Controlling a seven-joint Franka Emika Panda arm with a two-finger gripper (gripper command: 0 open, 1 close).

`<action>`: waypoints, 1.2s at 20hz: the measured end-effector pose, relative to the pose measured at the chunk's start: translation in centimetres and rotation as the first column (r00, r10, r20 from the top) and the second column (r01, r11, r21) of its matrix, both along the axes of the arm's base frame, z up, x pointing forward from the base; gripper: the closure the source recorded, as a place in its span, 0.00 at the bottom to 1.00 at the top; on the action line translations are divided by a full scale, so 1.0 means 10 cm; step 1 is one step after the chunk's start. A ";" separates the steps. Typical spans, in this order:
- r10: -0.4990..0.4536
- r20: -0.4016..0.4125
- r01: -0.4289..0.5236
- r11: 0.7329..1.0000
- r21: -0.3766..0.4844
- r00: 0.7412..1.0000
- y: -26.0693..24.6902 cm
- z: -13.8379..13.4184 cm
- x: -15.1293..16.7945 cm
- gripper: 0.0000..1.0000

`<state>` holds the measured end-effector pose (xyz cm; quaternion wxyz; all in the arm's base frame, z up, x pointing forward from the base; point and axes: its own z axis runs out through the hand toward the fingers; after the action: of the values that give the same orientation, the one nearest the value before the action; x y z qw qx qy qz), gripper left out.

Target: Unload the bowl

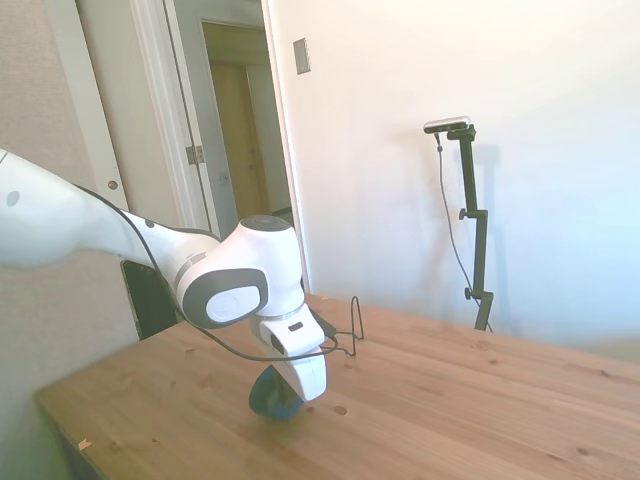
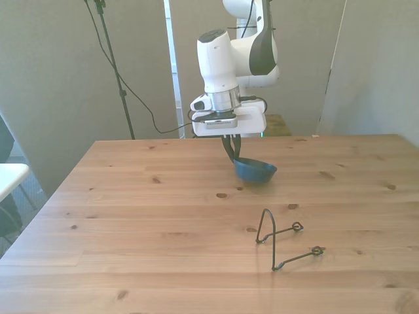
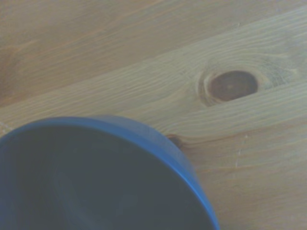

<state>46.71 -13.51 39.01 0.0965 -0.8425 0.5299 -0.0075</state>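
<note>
Carrying the bowl (image 2: 255, 172) by its rim, the tool (image 2: 230, 148) has its fingers clenched on the edge nearest the arm, so the bowl hangs low over the counter (image 2: 131, 216), tilted, its base very close to the wood or just touching; the views do not settle which. The wire rack (image 2: 283, 241) stands empty, well apart from the bowl, toward the camera in the front view. The wrist view shows the blue rim (image 3: 144, 132) over bare planks beside a dark knot (image 3: 232, 85). The step in hand looks like the set-down after removal from the rack. The next move calls for lowering until the base sits flat, then releasing the rim and lifting clear without dragging the bowl.
</note>
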 end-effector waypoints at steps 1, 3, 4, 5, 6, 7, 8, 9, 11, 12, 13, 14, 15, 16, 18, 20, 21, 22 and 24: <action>-0.001 -0.002 0.001 1.000 0.002 1.000 -0.01 -0.01 0.01 1.00; -0.004 -0.003 0.004 1.000 0.002 1.000 -0.04 -0.02 0.02 0.00; -0.005 -0.004 0.005 1.000 0.003 1.000 -0.05 -0.03 0.03 0.00; -0.007 -0.005 0.007 1.000 0.003 1.000 -0.06 -0.04 0.03 0.00; -0.007 -0.006 0.007 1.000 0.003 1.000 -0.07 -0.05 0.03 0.00; -0.007 -0.006 0.007 1.000 0.003 1.000 -0.07 -0.05 0.03 0.00; -0.006 -0.006 0.006 1.000 0.003 1.000 -0.07 -0.05 0.03 0.00; -0.006 -0.006 0.006 1.000 0.003 1.000 -0.07 -0.05 0.03 0.00; -0.004 -0.004 0.004 1.000 0.002 1.000 -0.07 -0.04 0.04 0.00; -0.003 -0.004 0.003 1.000 0.002 1.000 -0.06 -0.04 0.04 0.00; 0.002 -0.003 -0.002 1.000 0.000 1.000 -0.04 -0.03 0.05 0.00; 0.010 -0.001 -0.010 1.000 -0.003 1.000 -0.01 -0.02 0.06 0.00; 0.019 0.002 -0.019 1.000 -0.007 1.000 0.03 0.00 0.07 0.00; 0.030 0.007 -0.030 0.999 -0.011 1.000 0.07 0.03 0.07 0.00; 0.054 0.021 -0.053 0.998 -0.026 0.998 0.17 0.12 0.09 0.00; 0.079 0.036 -0.077 0.996 -0.045 0.996 0.26 0.23 0.09 0.00; 0.091 0.045 -0.088 0.995 -0.052 0.995 0.32 0.28 0.09 0.00; 0.102 0.054 -0.099 0.993 -0.057 0.993 0.40 0.35 0.08 0.00; 0.129 0.071 -0.124 0.989 -0.078 0.989 0.61 0.48 0.06 0.00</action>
<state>47.27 -7.43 43.86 0.0859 -0.8766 0.4706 -0.0526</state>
